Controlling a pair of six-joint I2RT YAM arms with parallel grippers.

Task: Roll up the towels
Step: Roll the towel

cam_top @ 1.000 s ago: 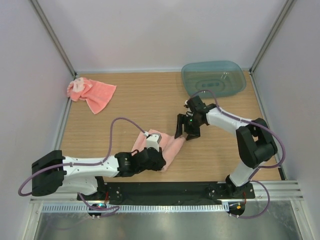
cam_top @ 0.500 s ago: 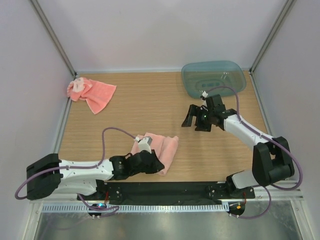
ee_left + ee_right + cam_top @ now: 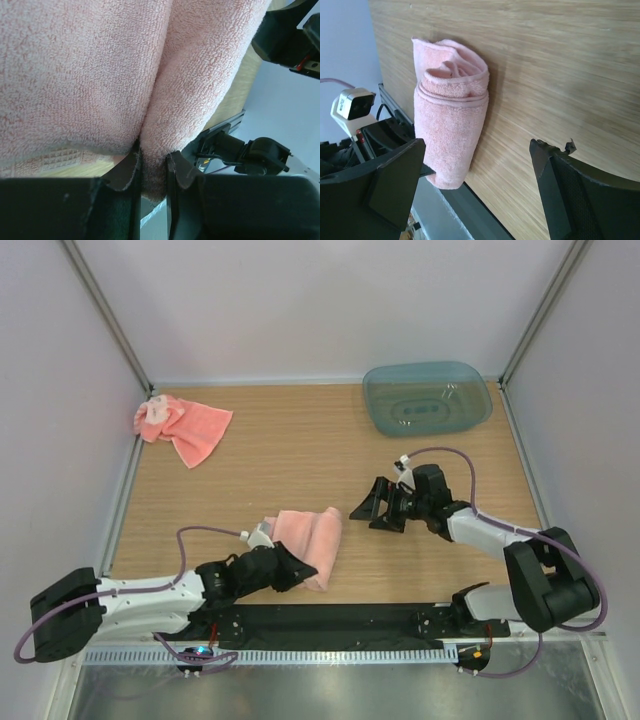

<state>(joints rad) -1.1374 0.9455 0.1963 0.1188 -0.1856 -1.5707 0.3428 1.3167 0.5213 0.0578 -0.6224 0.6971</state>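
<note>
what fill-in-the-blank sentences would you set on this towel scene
The left hand is ___ on the rolled towel.
The right hand is open and holds ___.
The other towel lies crumpled in the far ___ corner.
The tub stands in the far ___ corner.
Missing: shut; nothing; left; right.

Soft fuzzy terry towels (image 3: 305, 537); matt wood-grain table (image 3: 300, 450); smooth transl. plastic tub (image 3: 428, 400)
</note>
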